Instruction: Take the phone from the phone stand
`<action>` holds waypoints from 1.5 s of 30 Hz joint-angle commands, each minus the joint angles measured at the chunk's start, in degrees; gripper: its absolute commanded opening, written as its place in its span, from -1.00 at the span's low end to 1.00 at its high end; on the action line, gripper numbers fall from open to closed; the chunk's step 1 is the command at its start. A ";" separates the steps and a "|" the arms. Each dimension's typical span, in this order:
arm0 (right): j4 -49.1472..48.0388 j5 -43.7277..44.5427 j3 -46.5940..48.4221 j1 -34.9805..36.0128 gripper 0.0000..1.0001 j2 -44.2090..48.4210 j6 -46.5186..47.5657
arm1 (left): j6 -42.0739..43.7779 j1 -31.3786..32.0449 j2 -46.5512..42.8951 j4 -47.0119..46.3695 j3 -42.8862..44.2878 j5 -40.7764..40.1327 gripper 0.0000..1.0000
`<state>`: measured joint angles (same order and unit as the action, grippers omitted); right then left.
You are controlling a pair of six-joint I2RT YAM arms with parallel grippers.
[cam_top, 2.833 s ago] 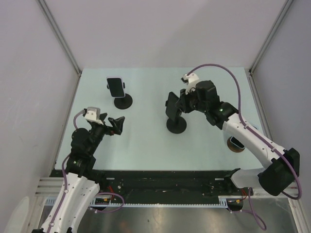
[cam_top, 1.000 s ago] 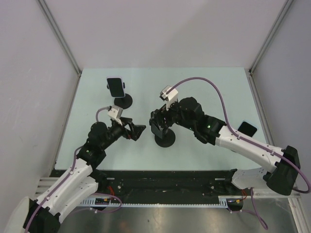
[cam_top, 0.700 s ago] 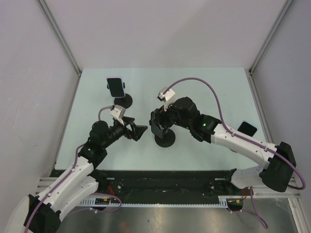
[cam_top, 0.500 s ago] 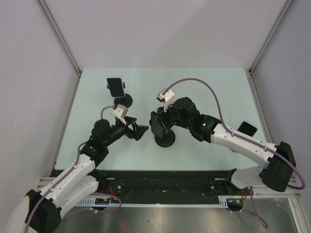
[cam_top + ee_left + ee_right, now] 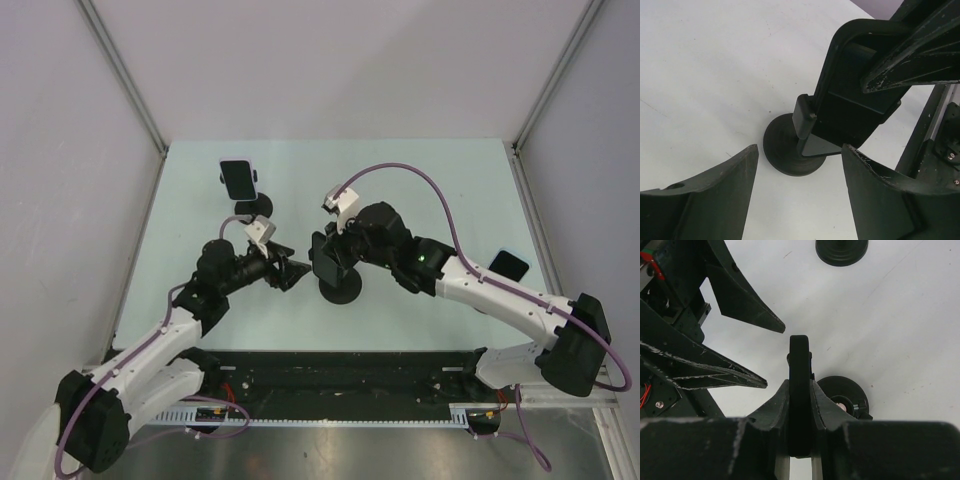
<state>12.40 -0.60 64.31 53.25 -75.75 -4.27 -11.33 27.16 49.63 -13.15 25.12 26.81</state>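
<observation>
A black phone (image 5: 852, 97) stands upright in the cradle of a black phone stand (image 5: 792, 152) with a round base, mid-table in the top view (image 5: 340, 287). My right gripper (image 5: 327, 255) is shut on the phone's upper part. In the right wrist view the phone (image 5: 799, 365) shows edge-on between the fingers (image 5: 774, 410), with the stand base (image 5: 842, 395) behind it. My left gripper (image 5: 288, 272) is open and empty just left of the stand. In the left wrist view its fingers (image 5: 710, 195) flank the base without touching it.
A second stand (image 5: 253, 210) holding a phone (image 5: 238, 179) is at the back left. Another phone (image 5: 508, 265) sits at the right over a round base (image 5: 484, 297). Side walls border the table, and a black rail (image 5: 340, 375) runs along the near edge.
The right gripper has shifted the phone and its stand left and nearer. In the last second the left gripper has reached right towards the stand; the right arm has barely moved.
</observation>
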 commanded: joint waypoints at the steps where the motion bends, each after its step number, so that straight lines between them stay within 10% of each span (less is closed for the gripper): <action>1: 1.40 0.16 1.43 0.89 -1.00 2.53 0.14 | 2.98 0.18 1.78 -2.58 4.05 1.84 0.44; 11: 0.69 -0.63 0.73 1.33 -1.00 2.80 0.05 | 5.00 1.23 7.76 -2.59 7.57 2.55 0.22; 24: 1.57 -1.07 0.38 3.26 -1.00 4.02 1.55 | 2.90 1.32 7.86 -5.74 5.55 -1.40 -0.99; 45: -0.80 -5.46 -5.43 2.12 -1.00 9.04 3.57 | -5.36 -3.69 4.25 -10.05 -0.51 -2.02 -0.99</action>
<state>10.00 -1.28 59.53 55.18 -71.13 -1.72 -14.44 27.55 54.63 -20.82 25.26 32.10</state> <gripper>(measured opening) 0.185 0.027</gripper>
